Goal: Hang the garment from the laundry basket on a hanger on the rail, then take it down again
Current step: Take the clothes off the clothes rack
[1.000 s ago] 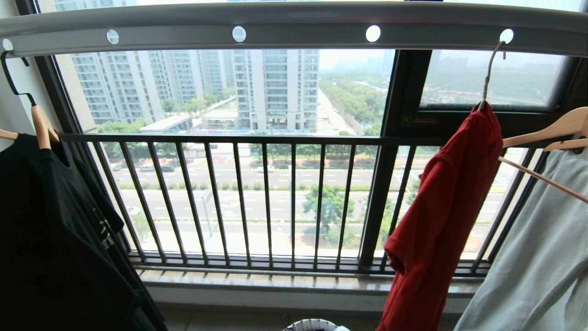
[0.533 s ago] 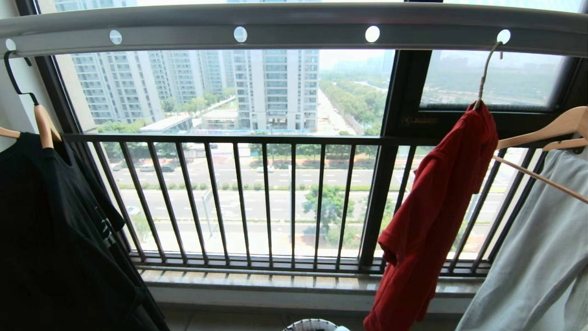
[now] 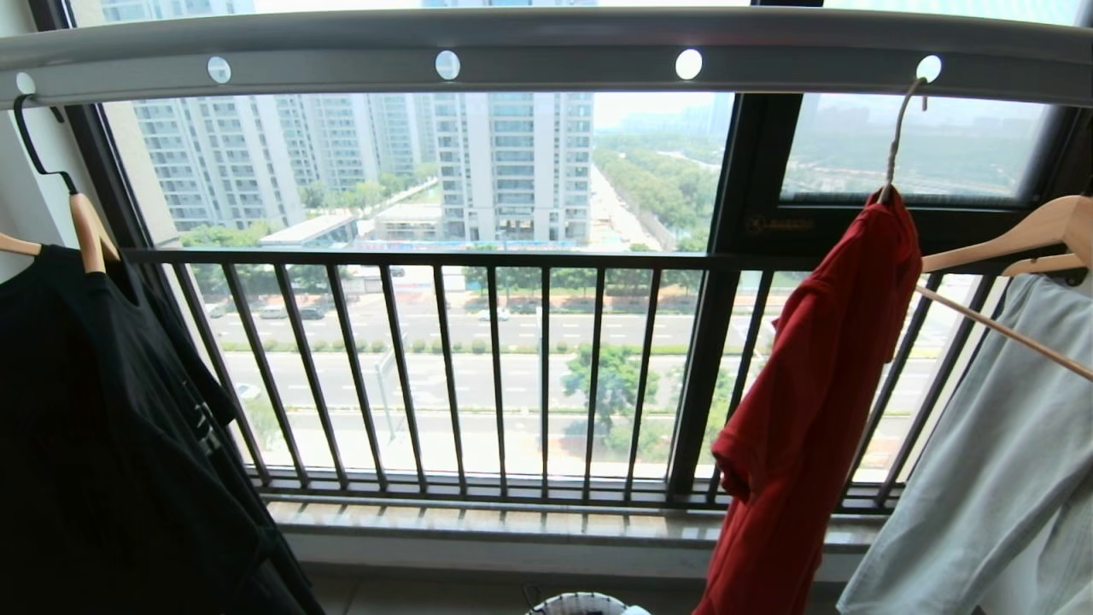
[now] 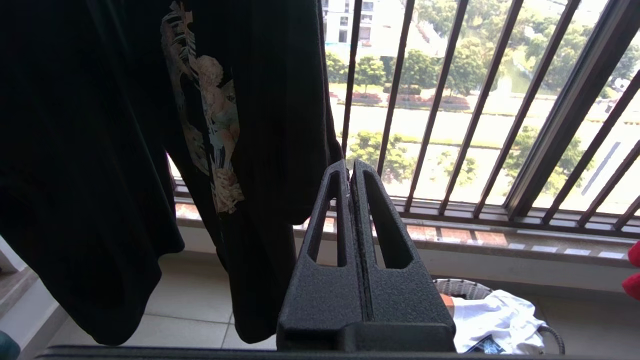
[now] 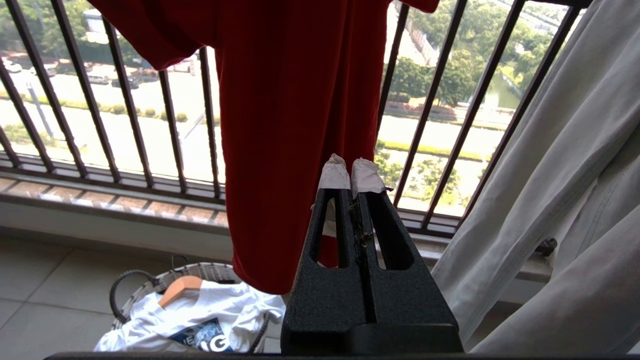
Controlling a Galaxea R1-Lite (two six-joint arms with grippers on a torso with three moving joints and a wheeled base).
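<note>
The rail (image 3: 546, 51) runs across the top of the head view, grey and pierced with round holes, in front of the dark barred window railing (image 3: 478, 376). A black T-shirt (image 3: 102, 427) hangs from a wooden hanger at its left end, and a pale garment (image 3: 999, 478) on wooden hangers at the far right. Between them, nearer the right, the red T-shirt (image 3: 811, 401) hangs turned edge-on from the thin wire hanger (image 3: 897, 137), whose hook sits in a rail hole. Down on the floor, the laundry basket (image 5: 150, 285) holds a white T-shirt and a wooden hanger.

Neither arm shows in the head view. The left tool (image 4: 350, 172) is pressed fully together with nothing in it, low beside the black T-shirt; the right tool (image 5: 350, 170) is likewise pinched together and empty, just above the hem and in front of the red shirt's lower part.

The hanging half looks done, so the take-down appears to be next. That would call for a tool to spread, rise to the hanger and lift its hook clear of the hole.
</note>
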